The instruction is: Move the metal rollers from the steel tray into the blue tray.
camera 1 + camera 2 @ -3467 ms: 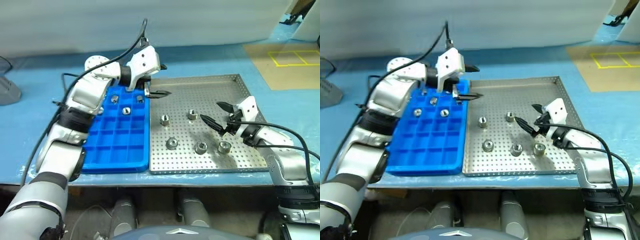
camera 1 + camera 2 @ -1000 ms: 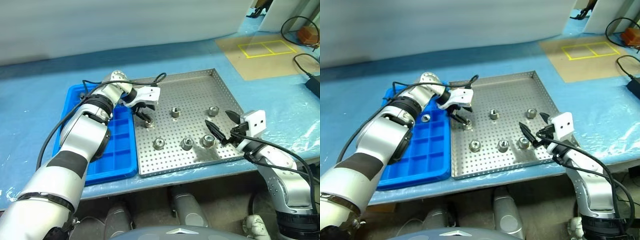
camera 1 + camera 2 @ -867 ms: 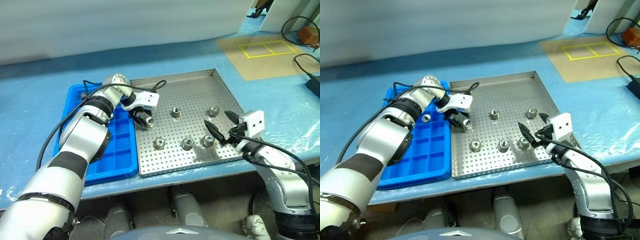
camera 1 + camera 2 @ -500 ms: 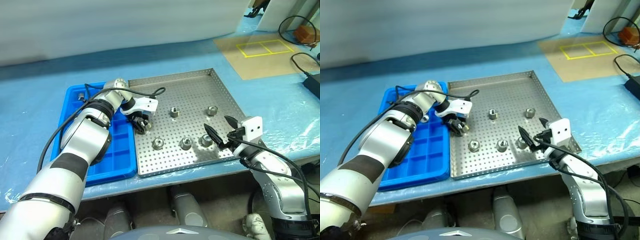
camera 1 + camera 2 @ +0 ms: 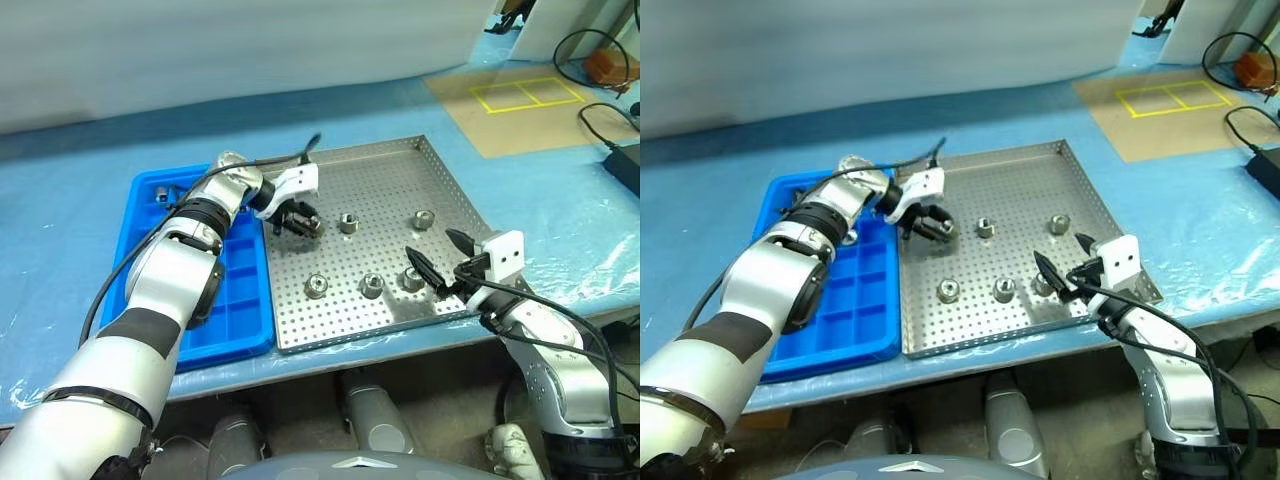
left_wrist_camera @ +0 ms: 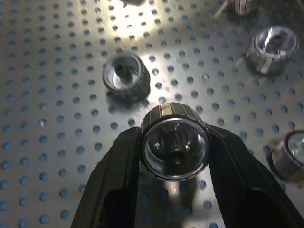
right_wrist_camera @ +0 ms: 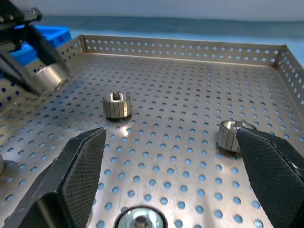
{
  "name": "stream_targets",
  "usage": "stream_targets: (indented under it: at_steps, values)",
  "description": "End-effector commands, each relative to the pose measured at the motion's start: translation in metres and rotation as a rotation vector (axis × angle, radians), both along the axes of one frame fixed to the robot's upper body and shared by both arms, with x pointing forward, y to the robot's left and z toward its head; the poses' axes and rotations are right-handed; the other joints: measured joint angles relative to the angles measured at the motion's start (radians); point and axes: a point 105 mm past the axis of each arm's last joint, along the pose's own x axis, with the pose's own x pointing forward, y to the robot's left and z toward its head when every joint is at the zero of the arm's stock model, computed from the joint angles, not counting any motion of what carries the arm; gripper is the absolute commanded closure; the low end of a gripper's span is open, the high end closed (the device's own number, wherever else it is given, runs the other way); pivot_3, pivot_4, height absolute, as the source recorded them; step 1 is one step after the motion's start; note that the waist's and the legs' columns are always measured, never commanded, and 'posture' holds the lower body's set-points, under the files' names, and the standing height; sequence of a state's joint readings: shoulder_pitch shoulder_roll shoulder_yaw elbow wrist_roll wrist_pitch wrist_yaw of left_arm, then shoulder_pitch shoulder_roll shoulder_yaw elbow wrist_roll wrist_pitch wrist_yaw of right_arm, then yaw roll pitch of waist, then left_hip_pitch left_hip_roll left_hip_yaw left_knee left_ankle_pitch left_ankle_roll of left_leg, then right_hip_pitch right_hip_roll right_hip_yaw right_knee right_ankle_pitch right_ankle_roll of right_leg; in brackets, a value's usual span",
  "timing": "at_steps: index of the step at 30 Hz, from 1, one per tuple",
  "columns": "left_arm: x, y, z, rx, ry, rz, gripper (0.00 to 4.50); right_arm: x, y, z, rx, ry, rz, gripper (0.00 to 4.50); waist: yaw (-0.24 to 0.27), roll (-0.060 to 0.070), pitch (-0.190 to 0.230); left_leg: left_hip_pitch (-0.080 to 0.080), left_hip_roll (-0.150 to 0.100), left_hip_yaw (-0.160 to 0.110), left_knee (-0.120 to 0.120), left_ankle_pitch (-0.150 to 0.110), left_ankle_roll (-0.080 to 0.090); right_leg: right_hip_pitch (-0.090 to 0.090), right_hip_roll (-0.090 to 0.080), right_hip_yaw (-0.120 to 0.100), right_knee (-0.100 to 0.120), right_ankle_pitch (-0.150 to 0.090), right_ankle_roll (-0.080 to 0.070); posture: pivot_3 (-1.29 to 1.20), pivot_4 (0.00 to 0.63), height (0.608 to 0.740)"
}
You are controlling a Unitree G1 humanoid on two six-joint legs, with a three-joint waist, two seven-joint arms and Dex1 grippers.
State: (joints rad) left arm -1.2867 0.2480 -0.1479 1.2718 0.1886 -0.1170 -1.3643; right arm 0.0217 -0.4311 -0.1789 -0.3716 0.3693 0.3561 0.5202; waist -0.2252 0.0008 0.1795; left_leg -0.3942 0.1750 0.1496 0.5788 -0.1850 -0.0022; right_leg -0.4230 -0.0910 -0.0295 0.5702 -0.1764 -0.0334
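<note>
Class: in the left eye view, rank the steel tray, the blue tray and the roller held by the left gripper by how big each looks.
1. steel tray, largest.
2. blue tray, clearly smaller, though an arm covers part of it.
3. metal roller clamped in the left gripper, by far the smallest.

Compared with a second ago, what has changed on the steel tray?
The left tool has closed on a roller near the steel tray's left edge and lifted it off the perforated base. The right tool stays open by the near right rollers, and the five other rollers have not moved.
</note>
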Motion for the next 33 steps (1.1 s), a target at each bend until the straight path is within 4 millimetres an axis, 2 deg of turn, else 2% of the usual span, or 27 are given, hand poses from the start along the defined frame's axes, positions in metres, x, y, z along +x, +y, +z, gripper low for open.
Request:
stream_targets:
  at_steps: [1, 5, 10, 13, 18, 22, 25, 30, 33]
  values:
    - [0.008, -0.007, 0.038, -0.214, -0.075, 0.058, 2.78, 0.006, 0.009, 0.015, 0.010, -0.058, 0.082, 0.00, 0.004, 0.000, 0.000, -0.001, 0.000, 0.000, 0.000, 0.000, 0.000, 0.000, 0.000, 0.000, 0.000, 0.000, 0.000, -0.45, 0.150, 0.740]
    - [0.015, 0.000, 0.055, -0.413, -0.163, 0.184, 2.78, 0.014, 0.021, 0.025, -0.009, -0.075, 0.193, 0.00, 0.027, 0.000, 0.000, -0.003, 0.001, 0.000, 0.000, 0.000, 0.001, 0.000, 0.000, -0.002, 0.001, 0.000, 0.000, -0.34, 0.150, 0.740]
    - [0.011, 0.022, 0.066, -0.564, -0.274, 0.373, 2.78, 0.021, 0.037, 0.037, -0.031, -0.107, 0.321, 0.00, 0.082, 0.001, 0.000, -0.001, 0.011, 0.000, 0.000, 0.001, 0.001, -0.001, 0.002, -0.004, 0.003, 0.000, -0.001, -0.23, 0.150, 0.740]
    - [-0.006, 0.039, 0.071, -0.666, -0.353, 0.475, 2.78, 0.027, 0.048, 0.044, -0.034, -0.127, 0.381, 0.00, 0.130, 0.001, 0.000, -0.001, 0.013, 0.001, 0.000, 0.002, 0.000, -0.002, 0.002, -0.006, 0.004, 0.001, -0.001, -0.17, 0.150, 0.740]
    - [-0.039, 0.057, 0.078, -0.773, -0.460, 0.608, 2.78, 0.039, 0.063, 0.049, -0.024, -0.118, 0.475, 0.00, 0.210, 0.001, 0.000, 0.000, 0.014, 0.002, 0.000, 0.002, -0.001, -0.002, 0.002, -0.005, 0.006, 0.000, -0.002, -0.04, 0.150, 0.740]
    - [-0.064, 0.068, 0.057, -0.776, -0.433, 0.722, 2.78, 0.047, 0.078, 0.048, -0.022, -0.115, 0.547, 0.00, 0.258, 0.001, 0.000, 0.002, 0.014, 0.003, 0.000, 0.003, -0.003, -0.002, 0.002, -0.005, 0.009, 0.000, -0.002, 0.04, 0.150, 0.740]
    - [-0.075, 0.084, 0.043, -0.770, -0.413, 0.846, 2.78, 0.049, 0.086, 0.047, -0.028, -0.118, 0.587, 0.00, 0.278, 0.001, 0.000, 0.003, 0.014, 0.003, -0.001, 0.002, -0.007, -0.002, 0.002, -0.004, 0.010, 0.000, -0.002, 0.07, 0.150, 0.740]
    - [-0.089, 0.119, 0.011, -0.676, -0.411, 1.077, 2.78, 0.050, 0.097, 0.043, -0.033, -0.107, 0.630, 0.00, 0.293, 0.001, 0.000, 0.005, 0.015, 0.003, -0.002, 0.004, -0.011, -0.003, 0.002, -0.003, 0.011, 0.000, -0.001, 0.12, 0.150, 0.740]
    - [-0.095, 0.134, -0.006, -0.613, -0.407, 1.176, 2.78, 0.053, 0.102, 0.041, -0.034, -0.098, 0.653, 0.00, 0.295, 0.000, 0.000, 0.007, 0.014, 0.003, -0.006, 0.005, -0.013, -0.003, 0.003, -0.003, 0.012, -0.001, -0.001, 0.14, 0.150, 0.740]
